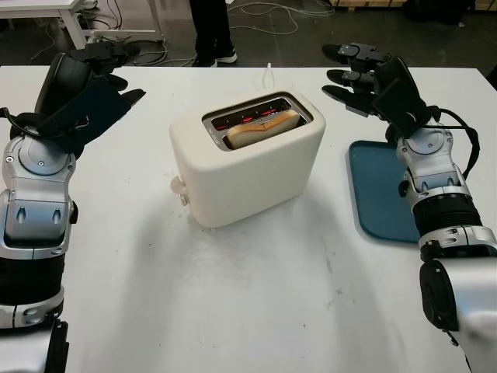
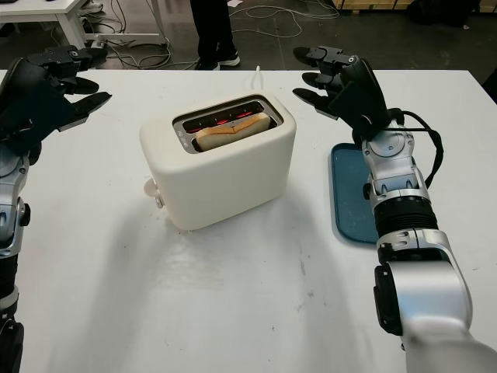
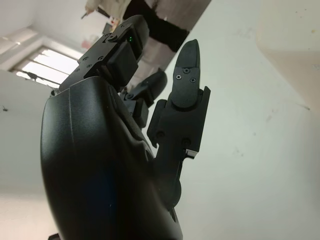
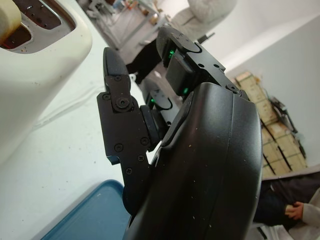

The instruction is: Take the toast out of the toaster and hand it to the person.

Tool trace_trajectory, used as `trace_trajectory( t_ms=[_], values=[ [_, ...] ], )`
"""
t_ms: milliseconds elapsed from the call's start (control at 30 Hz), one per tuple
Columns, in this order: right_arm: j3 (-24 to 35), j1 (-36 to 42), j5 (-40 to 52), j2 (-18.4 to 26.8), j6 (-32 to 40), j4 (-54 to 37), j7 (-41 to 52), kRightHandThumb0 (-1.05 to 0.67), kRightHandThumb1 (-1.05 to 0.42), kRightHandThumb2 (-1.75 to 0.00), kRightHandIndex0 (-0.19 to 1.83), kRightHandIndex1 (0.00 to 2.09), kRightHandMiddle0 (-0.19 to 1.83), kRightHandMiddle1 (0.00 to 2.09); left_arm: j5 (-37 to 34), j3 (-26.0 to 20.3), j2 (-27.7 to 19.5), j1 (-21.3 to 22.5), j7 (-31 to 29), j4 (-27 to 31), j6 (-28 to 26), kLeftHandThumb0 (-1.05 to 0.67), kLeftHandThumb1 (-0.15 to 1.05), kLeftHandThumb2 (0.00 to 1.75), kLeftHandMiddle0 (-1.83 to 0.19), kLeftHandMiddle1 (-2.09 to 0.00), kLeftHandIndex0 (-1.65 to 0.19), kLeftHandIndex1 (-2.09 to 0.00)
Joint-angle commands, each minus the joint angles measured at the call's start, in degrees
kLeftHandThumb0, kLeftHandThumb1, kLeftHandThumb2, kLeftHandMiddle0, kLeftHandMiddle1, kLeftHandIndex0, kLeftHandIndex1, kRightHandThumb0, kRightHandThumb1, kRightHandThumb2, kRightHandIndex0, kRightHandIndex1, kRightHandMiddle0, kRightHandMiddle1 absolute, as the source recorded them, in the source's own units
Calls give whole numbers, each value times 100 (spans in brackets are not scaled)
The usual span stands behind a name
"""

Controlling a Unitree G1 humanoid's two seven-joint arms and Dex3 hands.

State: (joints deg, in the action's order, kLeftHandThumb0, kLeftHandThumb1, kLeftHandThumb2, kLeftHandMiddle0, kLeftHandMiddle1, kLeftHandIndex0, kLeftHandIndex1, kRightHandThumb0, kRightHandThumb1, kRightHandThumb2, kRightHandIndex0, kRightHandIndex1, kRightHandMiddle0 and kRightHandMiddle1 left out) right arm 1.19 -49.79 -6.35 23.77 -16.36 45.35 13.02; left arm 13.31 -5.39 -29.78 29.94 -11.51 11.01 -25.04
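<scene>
From the head camera, the toast [image 1: 262, 128] sits in the front slot of the cream toaster [image 1: 247, 158] mid-table. The left hand [image 1: 87, 87] and right hand [image 1: 363, 76] hover open, either side. A blue tray [image 1: 380, 190] lies right. The right wrist view catches the toaster's slot.

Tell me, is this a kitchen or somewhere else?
Probably a robot lab or workshop, not a kitchen. The toaster stands on a plain white table, loose cables trail over the dark floor behind, and stacked boxes line a wall.
</scene>
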Motion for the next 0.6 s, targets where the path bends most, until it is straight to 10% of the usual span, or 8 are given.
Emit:
trace_trajectory(
  t_ms=[0, 567],
  values=[
    [5, -5, 18, 7, -21, -50, 13, -34, -92, -10, 68, 0, 64, 0, -6, 5, -3, 37, -9, -6, -18, -34, 92, 16, -39, -78, -65, -3],
    [24, 11, 41, 7, -57, -48, 14, -33, -92, -10, 68, 0, 64, 0, -41, -23, 37, -13, -1, 63, -47, -32, 92, 17, -37, -78, -63, -3]
  ],
)
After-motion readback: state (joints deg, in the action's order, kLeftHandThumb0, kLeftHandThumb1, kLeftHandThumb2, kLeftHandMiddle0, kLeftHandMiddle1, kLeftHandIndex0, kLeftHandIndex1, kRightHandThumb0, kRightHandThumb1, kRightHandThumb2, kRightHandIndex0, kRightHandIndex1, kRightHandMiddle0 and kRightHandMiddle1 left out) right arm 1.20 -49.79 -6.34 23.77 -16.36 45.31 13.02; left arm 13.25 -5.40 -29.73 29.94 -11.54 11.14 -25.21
